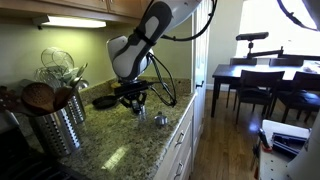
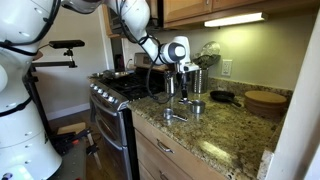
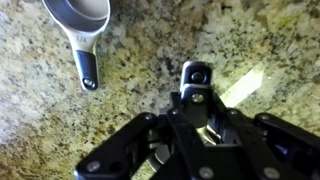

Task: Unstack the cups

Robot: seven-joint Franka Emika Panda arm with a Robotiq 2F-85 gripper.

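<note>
One small silver cup point(image 3: 82, 14) with a dark handle lies alone on the granite counter, at the top left of the wrist view. It also shows in both exterior views point(image 1: 160, 119) point(image 2: 172, 115). My gripper point(image 3: 196, 102) hangs low over the counter and is closing on the dark handle point(image 3: 195, 73) of another silver cup point(image 2: 196, 106), whose shiny bowl sits just below the fingers. The fingers hide most of that cup, so I cannot tell whether it is a single cup or a stack. The gripper also shows in both exterior views point(image 1: 133, 98) point(image 2: 184, 90).
A large ribbed steel utensil canister point(image 1: 55, 125) stands at one end of the counter. A dark round pan point(image 1: 105, 101) point(image 2: 225, 97) lies behind the gripper. A wooden bowl point(image 2: 265, 100) sits farther along. A stove point(image 2: 115, 90) adjoins the counter. The counter edge point(image 1: 175, 130) is near the loose cup.
</note>
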